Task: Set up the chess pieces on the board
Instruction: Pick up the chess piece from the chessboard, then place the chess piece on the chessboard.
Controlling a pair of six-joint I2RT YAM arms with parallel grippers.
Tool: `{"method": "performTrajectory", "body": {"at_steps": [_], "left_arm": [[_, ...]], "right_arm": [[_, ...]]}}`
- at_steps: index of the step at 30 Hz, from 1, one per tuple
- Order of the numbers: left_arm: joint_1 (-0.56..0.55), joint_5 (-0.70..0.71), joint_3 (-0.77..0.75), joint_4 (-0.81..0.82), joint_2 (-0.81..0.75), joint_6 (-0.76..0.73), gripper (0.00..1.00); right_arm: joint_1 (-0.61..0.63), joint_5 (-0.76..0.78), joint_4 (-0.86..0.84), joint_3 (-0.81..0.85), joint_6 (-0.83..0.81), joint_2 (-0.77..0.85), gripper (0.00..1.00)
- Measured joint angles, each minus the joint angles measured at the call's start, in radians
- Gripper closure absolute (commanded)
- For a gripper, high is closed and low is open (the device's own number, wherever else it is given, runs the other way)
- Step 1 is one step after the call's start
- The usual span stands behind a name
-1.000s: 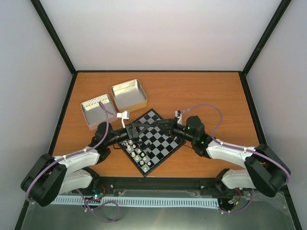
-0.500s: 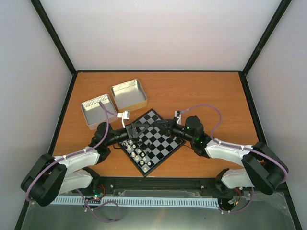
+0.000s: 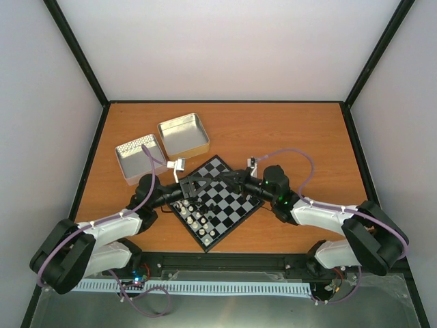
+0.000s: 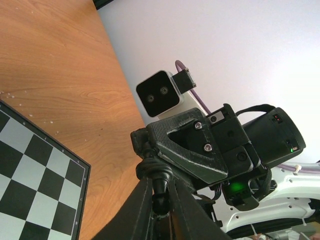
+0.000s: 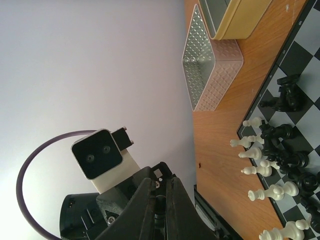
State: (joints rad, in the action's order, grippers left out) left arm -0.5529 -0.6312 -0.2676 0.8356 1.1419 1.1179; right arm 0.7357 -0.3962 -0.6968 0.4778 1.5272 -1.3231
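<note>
Right tool (image 5: pixel 160 189) edged leftward, fingers together, left tool (image 4: pixel 160 196) pinching knobbly black piece (image 4: pixel 157 171)

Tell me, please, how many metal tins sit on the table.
2: the patterned tin left of the board; the plain tin beside it, farther back and rightward. None appears hidden.

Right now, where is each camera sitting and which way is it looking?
Top external: high behind the arms, looking down at the table, the board, both arms.
Left wrist: low over the board's corner, facing the right arm's camera; the left gripper shows at the bottom.
Right wrist: tipped sideways, facing the left arm's camera, the chess pieces, two tins; the right gripper shows below.
Shared: all show the board.
</note>
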Motion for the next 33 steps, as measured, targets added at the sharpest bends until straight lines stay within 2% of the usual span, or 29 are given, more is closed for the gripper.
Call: {"method": "performTrajectory", "body": {"at_steps": [1, 3, 8, 11, 15, 19, 23, 26, 29, 33], "left_arm": [[0.0, 0.0, 0.0, -0.001, 0.0, -0.003, 0.98], [0.0, 0.0, 0.0, -0.004, 0.0, -0.002, 0.99], [0.0, 0.01, -0.002, -0.029, -0.003, -0.014, 0.99], [-0.001, 0.042, -0.02, -0.124, -0.027, -0.044, 0.99], [-0.003, 0.166, -0.109, -0.391, -0.114, -0.136, 0.99], [-0.003, 0.337, -0.238, -0.668, -0.17, -0.239, 0.99], [-0.003, 0.474, -0.322, -0.886, -0.2, -0.314, 0.99], [-0.002, 0.618, -0.382, -1.059, -0.213, -0.338, 0.99], [0.011, 0.751, -0.423, -1.191, -0.243, -0.351, 0.99], [0.03, 0.837, -0.453, -1.271, -0.307, -0.374, 0.99]], "right_arm": [[0.0, -0.001, 0.0, 0.0, 0.0, -0.002, 0.97], [0.0, -0.001, -0.002, 0.0, 0.0, -0.005, 0.97], [0.0, 0.004, 0.013, 0.0, -0.02, -0.005, 0.97], [0.0, 0.038, 0.111, 0.023, -0.1, 0.002, 0.97], [0.002, 0.16, 0.385, 0.155, -0.333, 0.015, 0.97], [0.003, 0.353, 0.607, 0.342, -0.682, -0.011, 0.97], [0.003, 0.458, 0.692, 0.441, -0.976, -0.112, 0.97], [0.006, 0.484, 0.706, 0.452, -1.147, -0.195, 0.97], [0.008, 0.457, 0.701, 0.457, -1.295, -0.267, 0.97], [0.011, 0.381, 0.7, 0.526, -1.451, -0.372, 0.97]]}}
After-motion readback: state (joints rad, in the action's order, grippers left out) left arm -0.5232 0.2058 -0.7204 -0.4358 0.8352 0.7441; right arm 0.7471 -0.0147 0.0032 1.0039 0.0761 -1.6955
